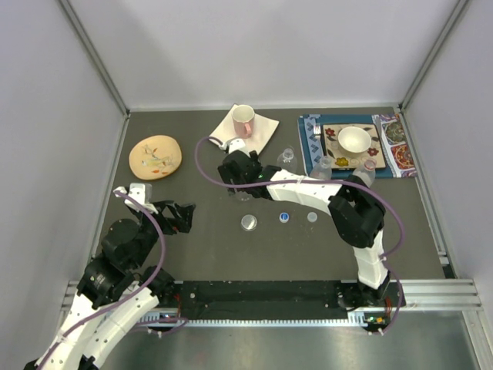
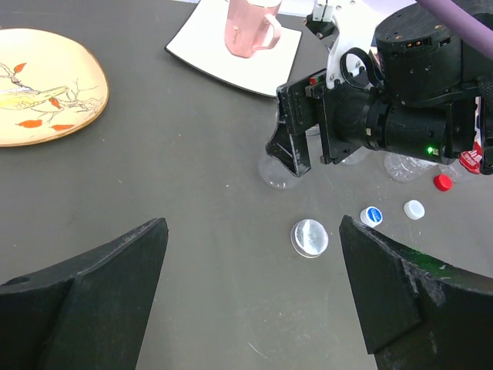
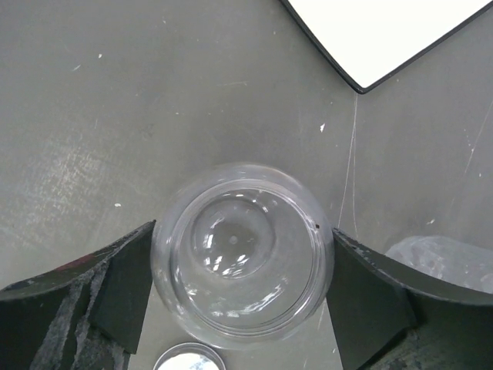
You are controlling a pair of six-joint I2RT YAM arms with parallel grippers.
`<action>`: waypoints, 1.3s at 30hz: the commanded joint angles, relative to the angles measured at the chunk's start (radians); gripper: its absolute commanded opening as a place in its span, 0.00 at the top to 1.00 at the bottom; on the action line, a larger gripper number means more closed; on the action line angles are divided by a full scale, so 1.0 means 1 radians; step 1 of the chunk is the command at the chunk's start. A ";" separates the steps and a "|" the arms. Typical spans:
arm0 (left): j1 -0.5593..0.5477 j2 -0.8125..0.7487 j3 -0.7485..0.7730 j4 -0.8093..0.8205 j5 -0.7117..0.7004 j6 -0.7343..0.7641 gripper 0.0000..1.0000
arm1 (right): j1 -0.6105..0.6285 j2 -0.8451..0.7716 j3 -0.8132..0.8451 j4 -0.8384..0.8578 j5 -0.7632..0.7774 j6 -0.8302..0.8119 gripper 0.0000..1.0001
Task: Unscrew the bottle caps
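The squat clear bottle point(image 3: 243, 258) stands open-mouthed on the dark table. My right gripper point(image 3: 243, 239) is open and straddles it, a finger close on each side. In the left wrist view the bottle point(image 2: 276, 173) shows partly behind the right gripper point(image 2: 296, 150). The wide greyish-clear cap point(image 1: 249, 223), the blue cap point(image 1: 284, 217) and the white cap point(image 1: 312, 217) lie loose on the table. The red cap point(image 2: 442, 183) lies near the slim bottles point(image 1: 322, 166). My left gripper point(image 1: 185, 216) is open and empty, left of the caps.
A pink mug point(image 1: 243, 118) stands on a white mat point(image 1: 258, 127) at the back. A tan plate point(image 1: 155, 156) lies at the back left. A white bowl point(image 1: 354, 139) sits on a patterned mat point(image 1: 393, 150) at the back right.
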 commanded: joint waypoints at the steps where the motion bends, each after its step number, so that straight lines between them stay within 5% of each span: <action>1: 0.002 0.000 -0.004 0.030 0.000 0.001 0.01 | -0.007 -0.017 0.005 0.036 0.011 0.020 0.17; 26: 0.002 0.019 -0.012 0.036 0.026 -0.012 0.01 | -0.003 -0.102 -0.020 0.029 0.002 0.027 0.03; 39: 0.002 0.028 -0.012 0.036 -0.012 -0.029 0.01 | 0.045 -0.368 0.153 -0.141 0.049 -0.070 0.01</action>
